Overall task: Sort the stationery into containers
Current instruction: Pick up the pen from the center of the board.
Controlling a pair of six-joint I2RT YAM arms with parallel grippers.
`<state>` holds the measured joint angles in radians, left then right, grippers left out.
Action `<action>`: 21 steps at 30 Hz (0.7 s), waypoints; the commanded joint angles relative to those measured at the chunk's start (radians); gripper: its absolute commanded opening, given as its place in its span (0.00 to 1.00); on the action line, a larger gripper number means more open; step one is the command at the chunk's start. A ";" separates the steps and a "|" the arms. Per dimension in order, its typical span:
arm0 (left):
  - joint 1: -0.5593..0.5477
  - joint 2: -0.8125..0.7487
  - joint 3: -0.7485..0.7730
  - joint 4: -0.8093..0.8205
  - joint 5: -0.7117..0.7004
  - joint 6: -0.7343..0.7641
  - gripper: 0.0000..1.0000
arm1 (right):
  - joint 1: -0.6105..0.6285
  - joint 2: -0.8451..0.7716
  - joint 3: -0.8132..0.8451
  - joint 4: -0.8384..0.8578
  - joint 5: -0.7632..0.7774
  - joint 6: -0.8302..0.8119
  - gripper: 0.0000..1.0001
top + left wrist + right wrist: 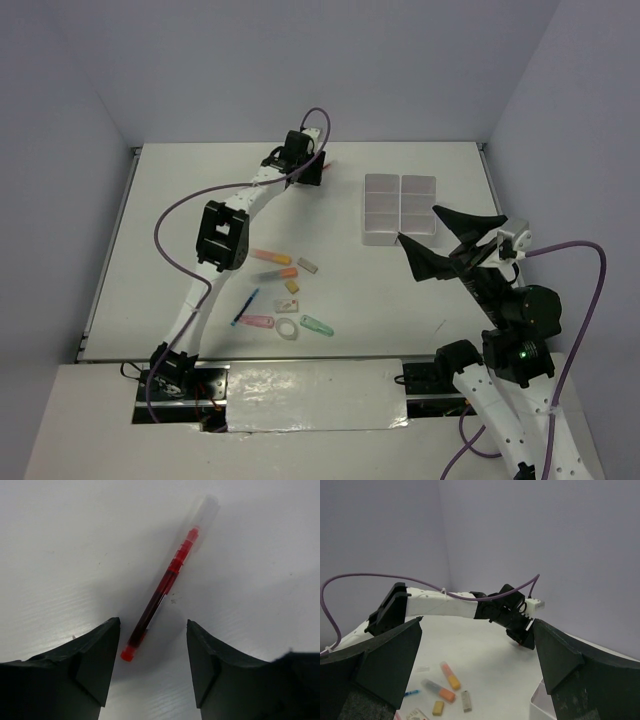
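Observation:
A thin red pen (162,592) with a clear cap lies on the white table at the far middle. My left gripper (153,622) is low over it and open; the pen's red end sits between the fingers, close to the left one, ungripped. In the top view the left gripper (312,172) is stretched far out. The rest of the stationery lies near the table's middle: orange highlighters (270,256), a blue pen (245,307), a yellow eraser (292,286), a pink piece (257,321), a clear ring (287,329), a green piece (317,325). The containers (400,208) stand at the right. My right gripper (417,222) hovers open and empty beside them.
The left arm (225,230) spans the left half of the table above the stationery pile. The right wrist view shows the highlighters (450,675) and a corner of the containers (540,705). Walls close off the back and both sides.

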<state>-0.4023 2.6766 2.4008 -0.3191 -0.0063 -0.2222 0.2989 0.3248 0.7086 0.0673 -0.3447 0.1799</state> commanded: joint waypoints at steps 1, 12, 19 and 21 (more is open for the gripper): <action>-0.006 0.037 0.034 -0.129 -0.037 0.038 0.66 | 0.005 -0.003 -0.004 0.032 -0.005 0.009 1.00; -0.032 0.052 0.057 -0.184 -0.037 0.103 0.39 | 0.005 -0.018 -0.011 0.034 0.004 0.007 1.00; -0.033 0.054 0.060 -0.195 -0.037 0.101 0.22 | 0.003 -0.030 -0.014 0.035 0.013 0.007 1.00; -0.036 0.052 0.057 -0.199 -0.040 0.101 0.11 | 0.005 -0.030 -0.017 0.038 0.013 0.006 1.00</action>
<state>-0.4316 2.6823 2.4462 -0.4366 -0.0483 -0.1322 0.2985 0.3027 0.6991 0.0681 -0.3435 0.1844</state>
